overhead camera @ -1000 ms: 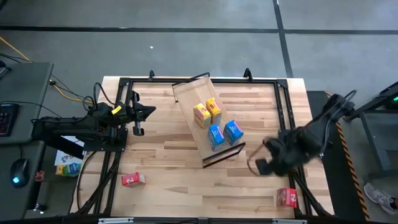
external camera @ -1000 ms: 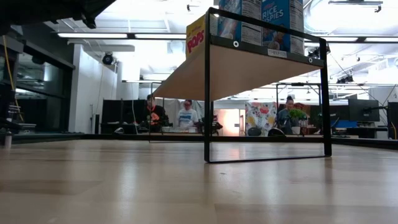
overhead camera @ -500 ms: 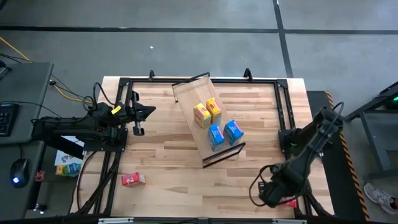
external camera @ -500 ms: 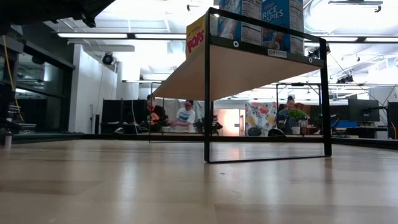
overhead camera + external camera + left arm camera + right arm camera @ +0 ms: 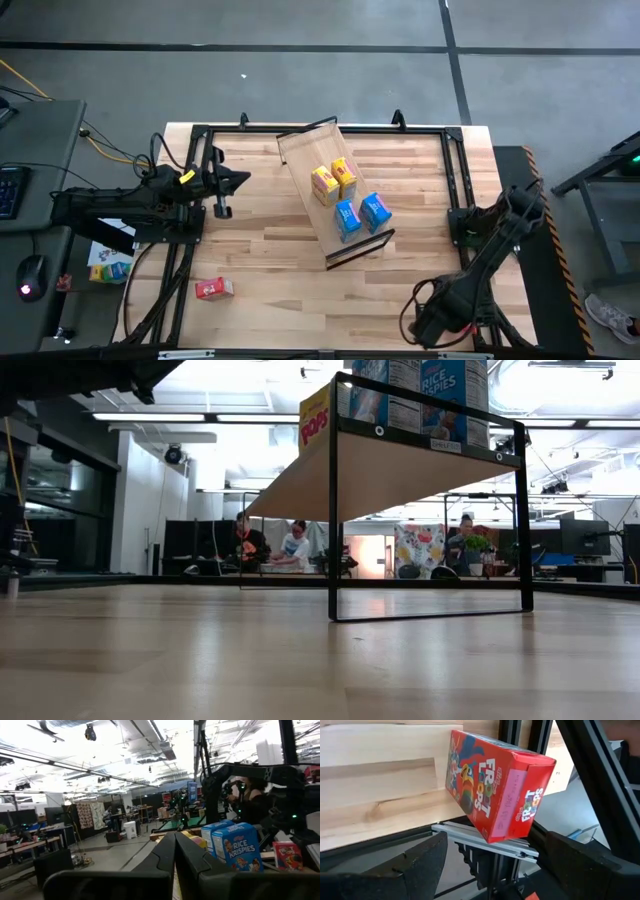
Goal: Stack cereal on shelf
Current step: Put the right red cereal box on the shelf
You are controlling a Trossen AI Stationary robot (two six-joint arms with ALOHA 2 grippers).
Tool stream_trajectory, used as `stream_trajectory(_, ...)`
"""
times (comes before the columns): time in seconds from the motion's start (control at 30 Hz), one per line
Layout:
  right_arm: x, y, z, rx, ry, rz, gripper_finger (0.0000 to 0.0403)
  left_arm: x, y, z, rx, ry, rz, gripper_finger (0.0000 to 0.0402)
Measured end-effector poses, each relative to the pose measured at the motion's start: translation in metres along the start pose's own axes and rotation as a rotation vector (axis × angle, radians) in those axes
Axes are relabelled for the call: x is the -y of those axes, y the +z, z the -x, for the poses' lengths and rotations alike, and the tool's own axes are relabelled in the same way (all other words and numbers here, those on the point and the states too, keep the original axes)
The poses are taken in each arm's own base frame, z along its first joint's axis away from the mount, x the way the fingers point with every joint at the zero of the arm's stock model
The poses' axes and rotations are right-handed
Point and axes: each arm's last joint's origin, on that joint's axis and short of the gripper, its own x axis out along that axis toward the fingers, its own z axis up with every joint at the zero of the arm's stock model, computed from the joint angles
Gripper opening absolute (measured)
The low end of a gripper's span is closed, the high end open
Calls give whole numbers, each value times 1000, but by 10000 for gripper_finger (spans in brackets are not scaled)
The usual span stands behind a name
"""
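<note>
Red Froot Loops box [image 5: 492, 785] sits between my right gripper's [image 5: 490, 865] spread fingers at the near right table corner, not yet grasped.
To do this well, I judge I should square the fingers on the box's 2 broad faces and close before lifting toward the shelf [image 5: 305, 150], where 2 yellow boxes [image 5: 333, 180] and 2 blue boxes [image 5: 360, 215] stand; my left gripper [image 5: 228, 183] waits clenched, empty, at the left; 1 s ago my right arm was nearer the shelf; it has dropped over the corner box since.
</note>
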Motion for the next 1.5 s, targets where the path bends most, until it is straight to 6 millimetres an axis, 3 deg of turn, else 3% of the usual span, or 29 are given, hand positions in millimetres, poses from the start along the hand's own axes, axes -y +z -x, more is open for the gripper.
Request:
stream_trajectory(0.5,3,-4,-14,47,-92,-44,330,1,0,0,1,-18,0,0)
stream_trajectory(1.03,-10,14,-53,46,-95,-36,330,1,0,0,1,-19,0,0)
stream_trajectory(1.33,-20,14,-53,166,138,92,330,1,0,0,1,-19,0,0)
stream_trajectory(1.5,-19,15,-53,183,133,75,330,1,0,0,2,-19,0,0)
